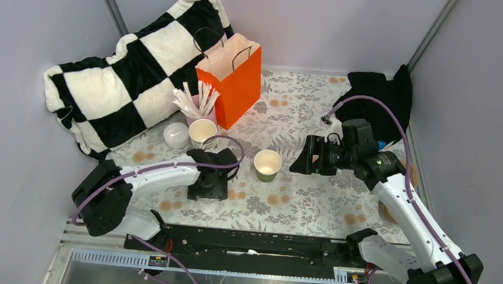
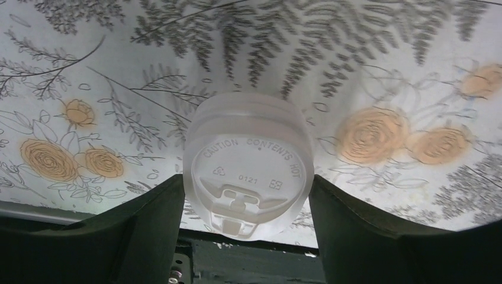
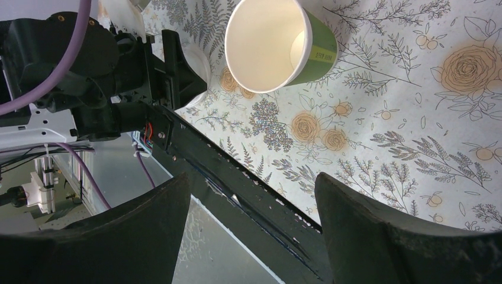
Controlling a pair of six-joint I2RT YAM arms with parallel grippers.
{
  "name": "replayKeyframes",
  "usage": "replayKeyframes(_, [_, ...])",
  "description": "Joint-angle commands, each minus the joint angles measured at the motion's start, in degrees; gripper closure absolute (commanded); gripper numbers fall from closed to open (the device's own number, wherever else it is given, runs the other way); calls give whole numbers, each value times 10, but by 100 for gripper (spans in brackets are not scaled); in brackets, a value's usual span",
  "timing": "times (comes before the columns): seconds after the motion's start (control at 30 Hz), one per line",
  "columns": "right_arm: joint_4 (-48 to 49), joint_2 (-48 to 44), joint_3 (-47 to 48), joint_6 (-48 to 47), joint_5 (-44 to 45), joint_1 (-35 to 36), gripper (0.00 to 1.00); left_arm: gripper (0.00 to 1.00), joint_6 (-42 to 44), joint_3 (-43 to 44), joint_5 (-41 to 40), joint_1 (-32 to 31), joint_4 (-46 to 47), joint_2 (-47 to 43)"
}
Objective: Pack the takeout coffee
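A white plastic lid (image 2: pixel 247 163), marked "caution contents hot", is held just above the floral tablecloth. My left gripper (image 2: pixel 247 177) points down over it, and its dark fingers (image 2: pixel 160 219) press both sides of the rim. From above, that gripper (image 1: pixel 208 183) partly hides the lid. A green paper cup (image 1: pixel 267 164) stands open and lidless just right of it, also seen as the cup (image 3: pixel 317 50) in the right wrist view. My right gripper (image 1: pixel 302 156) hovers right of the cup, and the gripper (image 3: pixel 253 177) is open and empty. The takeout coffee, as a lidded cup, is out of view.
An orange paper bag (image 1: pixel 233 79) stands open at the back beside a checkered pillow (image 1: pixel 124 84). In front of it are a pink cup of white sticks (image 1: pixel 196 104), stacked green cups (image 1: pixel 202 133) and spare white lids (image 1: pixel 176 135). Black cloth (image 1: pixel 378 98) lies back right.
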Motion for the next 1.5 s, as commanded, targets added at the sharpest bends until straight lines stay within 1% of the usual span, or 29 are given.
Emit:
replayKeyframes(0.0, [6,-5,11,-2,0,2,17,30,-16,63,-20,-36,-26,13])
replayKeyframes(0.1, [1,-6,13,-4,3,2,17,30,-28,99,-26,-65,-62,16])
replayKeyframes(0.27, [-2,-12,11,-4,11,2,17,29,-43,160,-21,-101,-109,-5])
replayKeyframes(0.37, [-8,-20,14,1,47,2,16,28,-23,226,-13,-102,-125,-10])
replayKeyframes(0.4, [-10,-25,14,7,63,2,15,28,-3,256,-13,-102,-125,-5])
replayKeyframes(0.47, [-12,-27,14,14,77,1,14,26,26,341,-17,-99,-135,22])
replayKeyframes(0.57, [-13,-20,17,23,80,-1,13,24,68,444,-6,-91,-148,87])
replayKeyframes(0.63, [-10,-19,19,25,78,-6,12,24,91,496,-7,-87,-151,128])
replayKeyframes(0.7, [-13,-15,22,22,78,-12,12,24,114,525,-2,-81,-142,161])
replayKeyframes(0.8, [-19,-14,23,17,71,-37,11,24,145,554,17,-67,-135,208])
replayKeyframes(0.93, [-19,-16,7,16,35,-86,11,24,180,571,26,-57,-135,248])
replayKeyframes(1.07, [-13,-16,-7,17,28,-94,11,24,201,572,29,-47,-133,262])
replayKeyframes(1.2, [-11,-9,-13,16,23,-95,11,24,212,572,53,-38,-123,269])
replayKeyframes(1.37, [-8,-8,-20,14,16,-95,11,23,220,565,74,-38,-107,272])
replayKeyframes(1.47, [-4,-8,-25,15,11,-95,11,23,224,576,87,-38,-104,283])
